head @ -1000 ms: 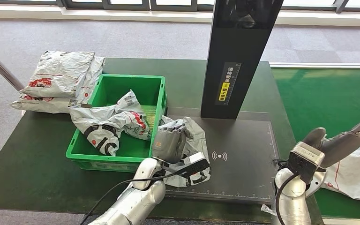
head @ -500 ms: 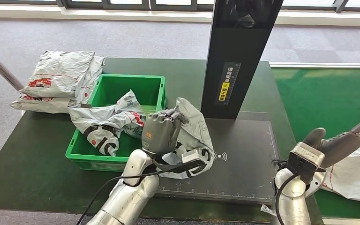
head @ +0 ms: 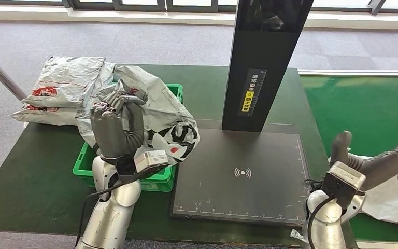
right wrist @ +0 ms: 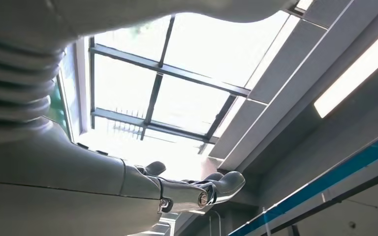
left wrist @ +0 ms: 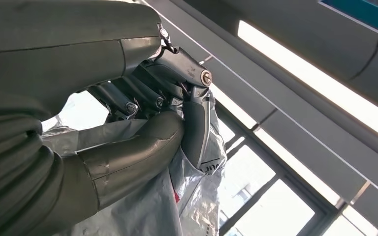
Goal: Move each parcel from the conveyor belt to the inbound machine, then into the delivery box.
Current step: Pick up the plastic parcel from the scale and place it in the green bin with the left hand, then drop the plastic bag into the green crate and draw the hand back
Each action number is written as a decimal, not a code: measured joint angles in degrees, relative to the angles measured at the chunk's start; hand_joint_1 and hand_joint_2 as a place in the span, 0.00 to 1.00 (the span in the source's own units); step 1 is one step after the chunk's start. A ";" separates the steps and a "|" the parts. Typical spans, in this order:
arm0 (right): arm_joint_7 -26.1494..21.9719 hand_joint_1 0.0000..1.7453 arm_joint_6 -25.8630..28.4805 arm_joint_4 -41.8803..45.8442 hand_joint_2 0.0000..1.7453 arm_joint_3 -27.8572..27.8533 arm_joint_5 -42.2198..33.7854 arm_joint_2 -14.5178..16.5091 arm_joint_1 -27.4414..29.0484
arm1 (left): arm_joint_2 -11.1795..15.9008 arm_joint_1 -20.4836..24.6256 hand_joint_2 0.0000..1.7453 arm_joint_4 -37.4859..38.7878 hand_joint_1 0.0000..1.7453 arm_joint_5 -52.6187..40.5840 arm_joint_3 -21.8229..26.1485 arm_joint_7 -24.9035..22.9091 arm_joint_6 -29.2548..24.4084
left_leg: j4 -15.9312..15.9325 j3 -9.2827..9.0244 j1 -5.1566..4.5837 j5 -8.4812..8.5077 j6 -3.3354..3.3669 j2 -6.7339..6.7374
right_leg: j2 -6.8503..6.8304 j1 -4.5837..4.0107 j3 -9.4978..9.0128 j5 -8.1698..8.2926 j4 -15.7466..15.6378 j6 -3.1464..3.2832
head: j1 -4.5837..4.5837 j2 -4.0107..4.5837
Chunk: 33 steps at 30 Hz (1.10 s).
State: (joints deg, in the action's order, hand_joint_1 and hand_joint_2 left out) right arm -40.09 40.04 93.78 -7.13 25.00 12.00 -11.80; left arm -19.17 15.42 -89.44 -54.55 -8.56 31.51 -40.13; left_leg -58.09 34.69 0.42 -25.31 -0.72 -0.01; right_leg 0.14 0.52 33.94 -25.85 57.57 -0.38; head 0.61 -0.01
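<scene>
The left hand [head: 115,120] has lifted the grey plastic parcel [head: 160,111] off the black scanner pad [head: 241,174], where it lay a second ago, and now holds it raised over the green delivery box [head: 159,179] on the left. The fingers [left wrist: 197,125] are curled into the crumpled wrapping and pinch a fold against the thumb (the left wrist view shows the grip close up). That suggests the inbound-machine step for this parcel is finished and only the drop into the box remains.

The right hand [head: 375,163] waits at the right, fingers spread and holding nothing, poised above the next white parcel [head: 394,194] on the green conveyor belt [head: 363,109]; that parcel has stayed in about the same place on the belt since the earlier frames.

The box already contains at least one crumpled parcel, mostly hidden behind the raised hand, so the new one will probably land on top and may hang over the rim. Two more bagged parcels [head: 65,88] are stacked on the bench [head: 31,176] at the far left, just beside the box. The scanner's black upright column [head: 261,67] stands at the far side of the pad, well clear of the path to the box.
</scene>
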 joint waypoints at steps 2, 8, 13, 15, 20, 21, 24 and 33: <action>0.00 0.00 0.00 0.22 1.00 -0.01 0.00 0.00 0.13 | 0.02 -0.20 1.00 -0.53 1.00 0.29 0.89 0.10 0.00 | 0.00 0.00 0.00 0.00 0.00 -0.01 | -0.01 0.00 0.00 0.00 0.00 0.00 | 0.00 0.00; 0.00 0.00 0.00 0.34 1.00 -0.02 -0.27 0.00 0.30 | 0.14 -0.20 1.00 -0.69 1.00 -0.30 3.92 0.10 0.00 | 0.00 0.00 0.00 0.00 0.00 0.01 | 0.02 0.00 0.02 0.00 0.00 0.00 | 0.00 0.01; -0.02 0.00 0.00 0.36 1.00 -0.02 -1.41 0.00 0.45 | -0.18 4.73 1.00 7.55 1.00 -1.02 13.80 3.85 0.04 | 0.01 -0.01 0.01 0.04 -0.04 0.00 | -0.01 -0.01 -0.01 0.02 0.01 0.03 | -0.01 0.01; -0.03 0.00 0.00 0.35 1.00 -0.02 -1.73 -0.01 0.45 | -0.25 7.27 1.00 12.72 1.00 -2.69 19.47 5.94 0.07 | 0.01 -0.03 0.03 0.07 -0.09 0.02 | 0.03 -0.02 0.00 0.05 0.02 0.06 | -0.01 0.01; -0.03 0.00 0.00 0.33 1.00 -0.02 -2.31 -0.02 0.43 | -0.52 12.17 1.00 23.47 1.00 -7.33 31.42 8.21 0.07 | 0.01 -0.03 0.05 0.11 -0.13 0.00 | 0.04 -0.03 0.00 0.07 0.03 0.08 | -0.01 0.01; -0.03 0.00 0.00 0.31 1.00 -0.02 -2.34 -0.02 0.40 | -0.58 12.87 1.00 25.33 1.00 -7.66 32.96 8.28 0.07 | 0.01 -0.02 0.05 0.11 -0.13 -0.01 | 0.03 -0.03 -0.01 0.07 0.03 0.08 | -0.01 0.01; -0.02 0.00 0.00 0.18 1.00 -0.02 -2.40 -0.02 0.19 | -0.75 14.11 1.00 29.68 1.00 -7.81 35.61 8.38 0.07 | 0.01 0.00 0.04 0.10 -0.12 -0.02 | 0.02 -0.03 -0.01 0.07 0.02 0.08 | 0.00 0.01; -0.04 0.00 0.00 -0.22 1.00 -0.02 -2.44 -0.03 -0.50 | -1.28 15.51 1.00 35.28 0.09 -6.75 37.17 8.61 0.07 | 0.01 0.01 0.04 0.09 -0.12 -0.02 | 0.01 -0.03 0.01 0.07 0.01 0.07 | 0.00 0.01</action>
State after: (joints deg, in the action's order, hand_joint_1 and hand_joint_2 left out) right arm -40.13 40.04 93.55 -7.15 22.57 11.97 -12.30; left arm -20.45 30.94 -54.16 -61.30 28.61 40.12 -40.06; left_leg -58.08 34.70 0.46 -25.21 -0.84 -0.04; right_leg 0.15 0.49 33.95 -25.79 57.59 -0.31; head 0.61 0.00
